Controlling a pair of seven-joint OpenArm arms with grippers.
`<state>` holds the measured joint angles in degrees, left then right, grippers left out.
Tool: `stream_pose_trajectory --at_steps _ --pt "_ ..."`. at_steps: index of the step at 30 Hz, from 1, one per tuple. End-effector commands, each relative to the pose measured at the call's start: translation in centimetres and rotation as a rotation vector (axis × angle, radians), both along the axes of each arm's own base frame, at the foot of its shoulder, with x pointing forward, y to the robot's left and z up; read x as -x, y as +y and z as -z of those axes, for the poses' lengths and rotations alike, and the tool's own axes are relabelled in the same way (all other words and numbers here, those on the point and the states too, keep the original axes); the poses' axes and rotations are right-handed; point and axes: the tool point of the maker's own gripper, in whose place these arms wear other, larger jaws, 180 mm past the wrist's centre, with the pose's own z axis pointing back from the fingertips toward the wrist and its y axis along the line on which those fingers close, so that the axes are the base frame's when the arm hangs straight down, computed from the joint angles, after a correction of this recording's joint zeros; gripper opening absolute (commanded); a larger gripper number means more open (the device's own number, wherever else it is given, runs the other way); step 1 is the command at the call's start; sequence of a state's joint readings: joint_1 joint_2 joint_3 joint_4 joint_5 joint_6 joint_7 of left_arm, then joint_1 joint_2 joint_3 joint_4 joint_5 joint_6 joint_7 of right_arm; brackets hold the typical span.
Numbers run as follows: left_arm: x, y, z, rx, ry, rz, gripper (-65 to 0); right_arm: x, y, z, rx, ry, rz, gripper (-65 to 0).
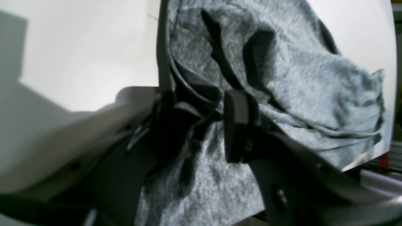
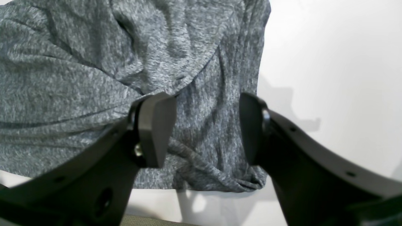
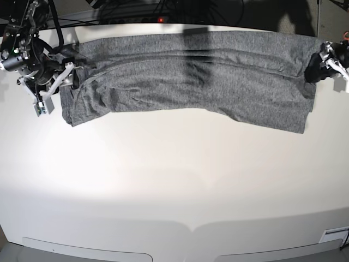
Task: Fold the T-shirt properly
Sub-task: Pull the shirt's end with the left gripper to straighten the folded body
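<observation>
A: Where does the T-shirt (image 3: 191, 76) lie?

B: It is spread wide across the far part of the white tabletop (image 3: 174, 185), stretched between the two grippers. Its grey knit is creased in long folds running from one gripper toward the other.

A: What does the left gripper (image 1: 201, 119) do?

B: It is partly open around the T-shirt. In the left wrist view, cloth is bunched between its jaws and passes right through them: more cloth hangs below the fingers, and the rest spreads beyond them toward the tabletop. One dark pad (image 1: 237, 125) is beside the gathered folds. In the base view the same gripper sits at the shirt's end, touching it.

A: And the right gripper (image 2: 207, 128)?

B: Its jaws stand wide apart and grasp nothing. In the right wrist view the shirt's edge lies under and beyond them, with one finger (image 2: 155, 128) over the cloth and the other near the cloth's border, bare tabletop just past it. A rumpled corner of the shirt lies just under the gap. Whether the fingertips touch the cloth cannot be told.
</observation>
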<state>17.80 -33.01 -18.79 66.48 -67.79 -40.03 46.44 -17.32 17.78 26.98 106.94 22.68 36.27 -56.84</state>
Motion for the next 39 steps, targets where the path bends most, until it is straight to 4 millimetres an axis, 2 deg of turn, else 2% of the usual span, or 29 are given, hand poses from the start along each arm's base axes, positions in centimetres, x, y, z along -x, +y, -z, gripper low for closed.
stream_pose_trajectory --at_steps 1,6,12,18,20,23,27,32,39 --pt "-0.7 0.6 -1.0 0.008 -0.028 -0.010 -40.5 -0.7 -0.2 -1.1 0.012 -0.041 -0.015 -29.4" --pt "-2.2 -0.1 -1.8 0.045 -0.071 -0.025 -40.5 -0.7 -0.2 -1.1 0.012 -0.038 -0.014 -29.4" --pt "-3.7 -3.0 -1.6 0.126 -0.116 -0.050 -40.5 -0.6 -0.2 -1.0 0.014 -0.029 -0.014 -29.4" --pt "-4.8 -3.2 -2.1 0.141 -0.151 -0.068 -40.5 -0.5 -0.3 -0.9 0.016 -0.022 -0.013 -29.4" --pt "-4.8 -3.2 -2.1 0.139 -0.154 -0.071 -46.0 -0.5 -0.3 -0.9 0.016 -0.022 -0.013 -29.4" --pt "-4.8 -3.2 -2.2 0.139 -0.155 -0.072 -65.0 -0.5 -0.3 -0.9 0.016 -0.022 -0.013 -29.4" --pt "-4.8 -3.1 -2.2 0.138 -0.157 -0.073 -65.0 -0.5 -0.3 -0.9 0.016 -0.022 -0.014 -29.4" --pt "-5.0 -1.4 -2.9 0.095 -0.161 -0.067 -65.0 -0.5 -0.3 -0.9 0.015 -0.023 -0.013 -29.4" --pt "-5.2 4.4 -4.2 -0.094 -0.191 -0.120 -65.0 -0.5 -0.3 -0.9 0.015 -0.023 -0.014 -29.4"
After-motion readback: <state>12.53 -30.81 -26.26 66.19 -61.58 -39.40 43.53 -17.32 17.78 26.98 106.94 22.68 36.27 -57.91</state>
